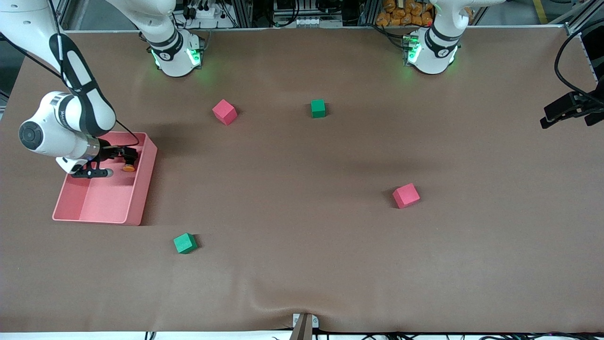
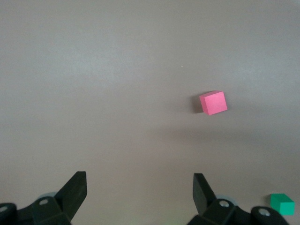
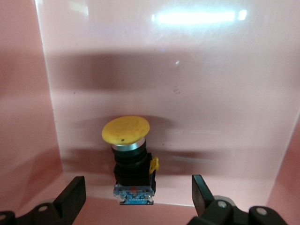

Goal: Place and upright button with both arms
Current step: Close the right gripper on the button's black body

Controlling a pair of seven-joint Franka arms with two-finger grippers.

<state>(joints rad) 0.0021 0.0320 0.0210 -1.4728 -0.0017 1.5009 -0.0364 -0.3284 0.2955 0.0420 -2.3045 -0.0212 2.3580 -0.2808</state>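
Inside the pink bin (image 1: pixel 144 189), I see the button (image 3: pixel 129 157) lying on its side, cap away from the right gripper (image 3: pixel 136 197), between its wide jaws. Left gripper (image 2: pixel 139 197) waits over the tabletop (image 1: pixel 302 236), jaws wide.

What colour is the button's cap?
Yellow-orange; the button shows best in the right wrist view.

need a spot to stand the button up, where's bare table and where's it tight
Bare: the table's middle between the green cube and the red cube, and the strip nearest the camera. Tight: the pink bin, where the open right gripper hovers over the button.
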